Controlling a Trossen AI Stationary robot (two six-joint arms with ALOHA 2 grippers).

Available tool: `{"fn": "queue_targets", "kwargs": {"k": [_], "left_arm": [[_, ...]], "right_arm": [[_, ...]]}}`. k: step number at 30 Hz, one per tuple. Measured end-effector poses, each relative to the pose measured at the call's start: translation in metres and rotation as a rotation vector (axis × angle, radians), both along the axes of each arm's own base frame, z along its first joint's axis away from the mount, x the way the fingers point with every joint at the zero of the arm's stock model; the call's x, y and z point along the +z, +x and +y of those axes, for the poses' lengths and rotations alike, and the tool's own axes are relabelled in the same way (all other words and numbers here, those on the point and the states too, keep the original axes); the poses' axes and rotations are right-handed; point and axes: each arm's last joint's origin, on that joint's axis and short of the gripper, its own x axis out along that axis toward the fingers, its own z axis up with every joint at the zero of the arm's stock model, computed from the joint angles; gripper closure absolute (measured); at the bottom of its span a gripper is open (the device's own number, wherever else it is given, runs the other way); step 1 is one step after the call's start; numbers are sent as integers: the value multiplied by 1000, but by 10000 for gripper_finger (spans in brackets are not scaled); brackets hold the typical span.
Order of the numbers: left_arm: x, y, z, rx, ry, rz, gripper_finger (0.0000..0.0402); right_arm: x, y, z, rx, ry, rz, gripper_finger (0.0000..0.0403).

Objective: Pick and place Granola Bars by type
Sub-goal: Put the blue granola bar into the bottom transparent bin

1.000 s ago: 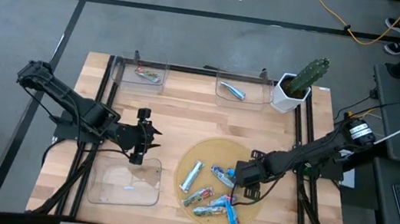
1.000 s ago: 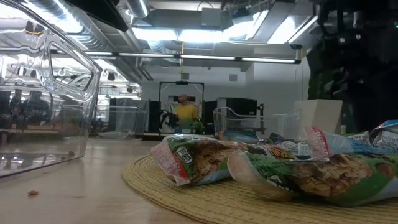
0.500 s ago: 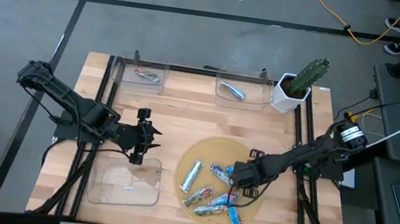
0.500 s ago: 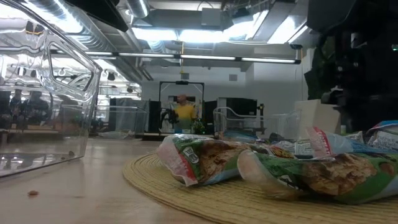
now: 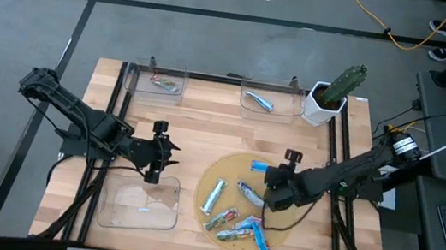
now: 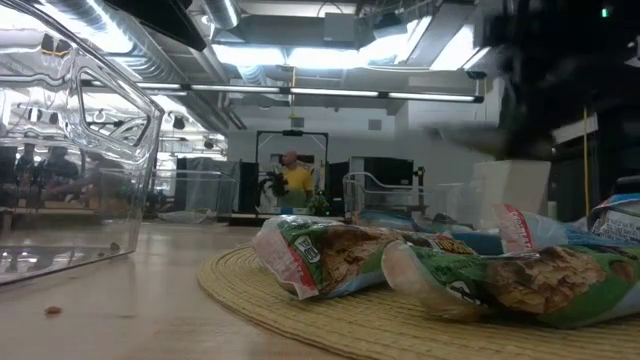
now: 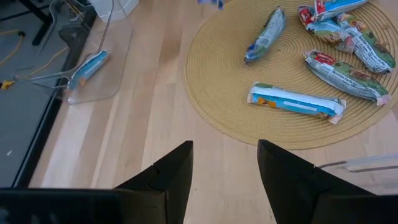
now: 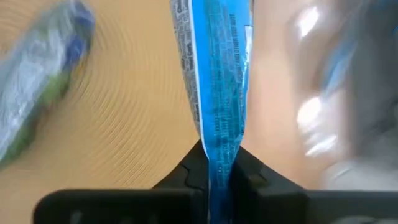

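Your back trays each hold one bar: a multicoloured one in the left tray (image 5: 160, 81), a blue one in the middle tray (image 5: 262, 101). The near tray (image 5: 139, 202) shows a small speck. Your right claw (image 5: 271, 173) pinches a shiny blue bar (image 8: 214, 81) above the mat (image 5: 209, 179); more bars (image 5: 240, 222) lie there. Your left claw (image 7: 225, 163) hangs wide beside the near tray.

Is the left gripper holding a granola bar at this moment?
No. In the left wrist view the left gripper has its fingers apart with only bare table between them, short of the woven mat.
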Motion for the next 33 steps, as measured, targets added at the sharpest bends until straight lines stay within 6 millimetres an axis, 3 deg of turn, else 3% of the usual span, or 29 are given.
{"fn": "queue_targets", "kwargs": {"k": [4,9,12,16,22,26,33], "left_arm": [[0,0,0,3,-3,-1,231],[0,0,0,4,-6,-2,231],[0,0,0,5,-7,-5,231],[0,0,0,8,-13,-8,231],[0,0,0,7,-16,-8,231],[-3,1,-1,8,-24,-10,231],[-7,0,-1,30,-51,-8,231]], "right_arm": [[10,4,18,219,-210,-85,371],[2,8,43,493,-462,-166,373],[-2,14,54,618,-482,-225,370],[3,23,67,884,-248,-370,374],[36,25,71,1369,222,-658,374],[51,24,58,1479,353,-726,371],[55,25,48,1599,482,-740,375]]}}
